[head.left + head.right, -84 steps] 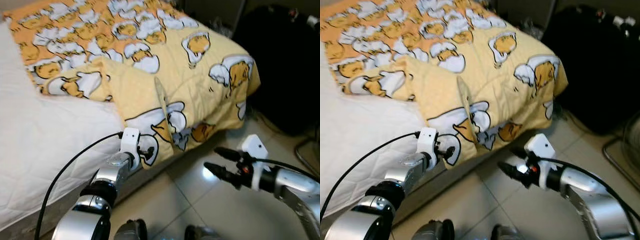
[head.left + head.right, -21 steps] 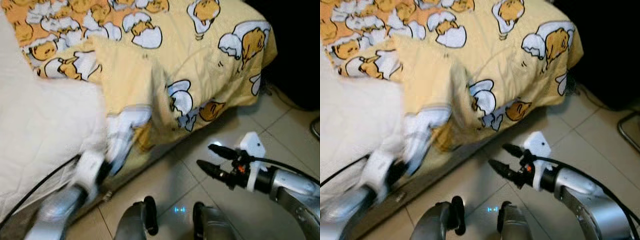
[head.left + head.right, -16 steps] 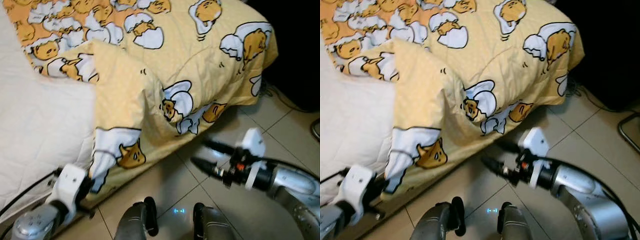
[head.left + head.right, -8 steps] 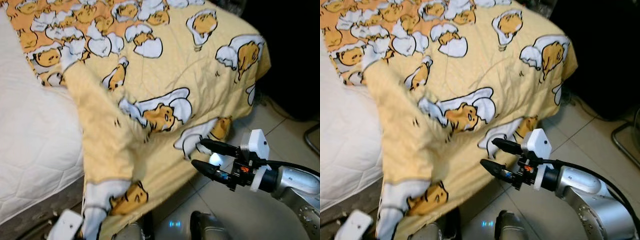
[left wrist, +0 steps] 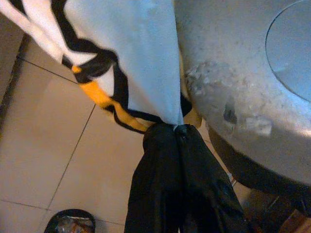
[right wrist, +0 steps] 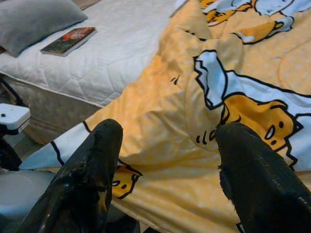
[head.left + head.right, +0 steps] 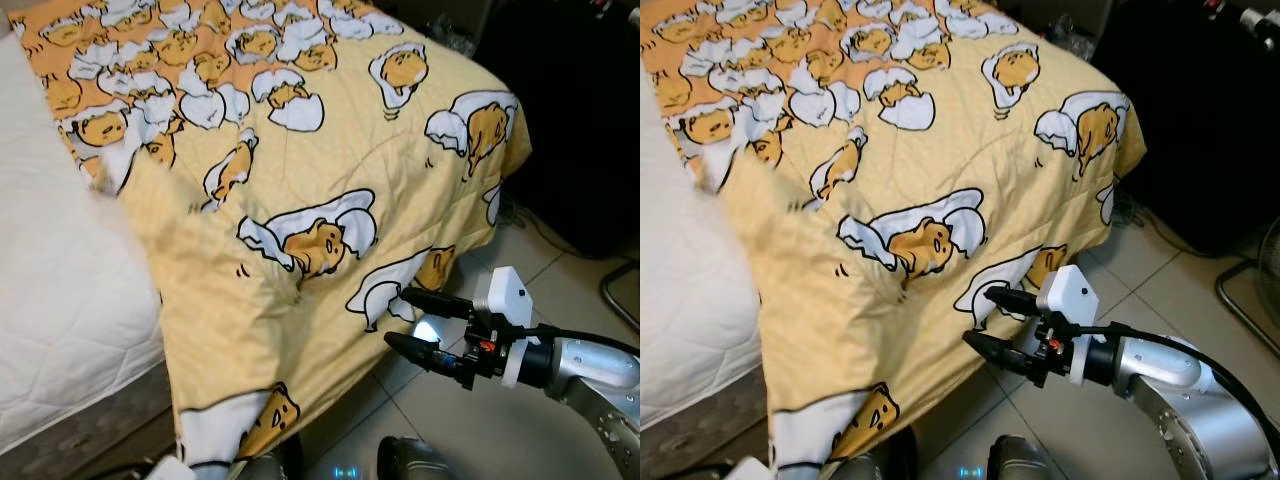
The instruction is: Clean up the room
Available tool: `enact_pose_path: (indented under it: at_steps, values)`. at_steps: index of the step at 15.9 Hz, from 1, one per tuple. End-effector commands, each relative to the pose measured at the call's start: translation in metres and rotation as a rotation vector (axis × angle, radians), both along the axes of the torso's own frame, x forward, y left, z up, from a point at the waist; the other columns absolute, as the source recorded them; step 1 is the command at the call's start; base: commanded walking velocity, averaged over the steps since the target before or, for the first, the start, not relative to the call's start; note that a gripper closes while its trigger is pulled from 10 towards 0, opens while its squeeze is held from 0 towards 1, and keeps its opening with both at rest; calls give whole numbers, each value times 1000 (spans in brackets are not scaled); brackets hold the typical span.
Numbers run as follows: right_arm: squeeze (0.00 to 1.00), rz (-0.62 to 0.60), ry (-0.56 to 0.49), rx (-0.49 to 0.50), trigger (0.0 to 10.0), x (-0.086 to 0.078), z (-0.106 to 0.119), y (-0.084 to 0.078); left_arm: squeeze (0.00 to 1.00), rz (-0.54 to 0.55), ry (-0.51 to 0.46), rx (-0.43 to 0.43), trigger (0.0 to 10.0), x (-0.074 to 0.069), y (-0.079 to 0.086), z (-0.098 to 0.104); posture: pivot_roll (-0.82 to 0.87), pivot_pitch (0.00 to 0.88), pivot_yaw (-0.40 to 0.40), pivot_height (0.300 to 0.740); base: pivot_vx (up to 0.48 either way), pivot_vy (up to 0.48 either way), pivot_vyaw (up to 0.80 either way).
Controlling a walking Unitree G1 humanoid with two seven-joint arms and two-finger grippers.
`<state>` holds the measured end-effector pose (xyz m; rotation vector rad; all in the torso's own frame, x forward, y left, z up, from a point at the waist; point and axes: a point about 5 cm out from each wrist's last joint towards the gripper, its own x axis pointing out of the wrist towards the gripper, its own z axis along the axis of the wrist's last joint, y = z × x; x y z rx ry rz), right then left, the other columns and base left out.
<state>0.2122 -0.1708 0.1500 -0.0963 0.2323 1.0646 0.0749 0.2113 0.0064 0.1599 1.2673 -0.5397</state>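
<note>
The yellow quilted blanket printed with egg characters [image 7: 300,200] runs past the head views' top edge and hides the bed's end. The white quilted mattress [image 7: 60,300] is cut off on the left.

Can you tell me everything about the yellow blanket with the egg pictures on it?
The blanket is soft, quilted yellow and orange cloth printed with cartoon egg characters. It covers one end of the white mattress and hangs down over the side toward the tiled floor. The left gripper pinches one corner shut. The right gripper hovers open beside the hanging edge.
</note>
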Motion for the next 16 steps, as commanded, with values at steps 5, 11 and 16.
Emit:
enact_pose_path:
  at_steps: [5,11,16]
  values:
    - [0,31,-12,-4,10000,2,0,5,1000,144,-189,79,10000,49,8,-5,-26,151,70,740,0,0,0]
    - [0,-30,-3,-3,10000,8,-6,7,0,233,-743,90,10000,142,0,27,-30,143,61,740,0,0,0]
    - [0,-405,-56,5,10000,18,-26,14,0,334,-1205,-106,10000,183,-31,122,-41,113,72,740,0,0,0]
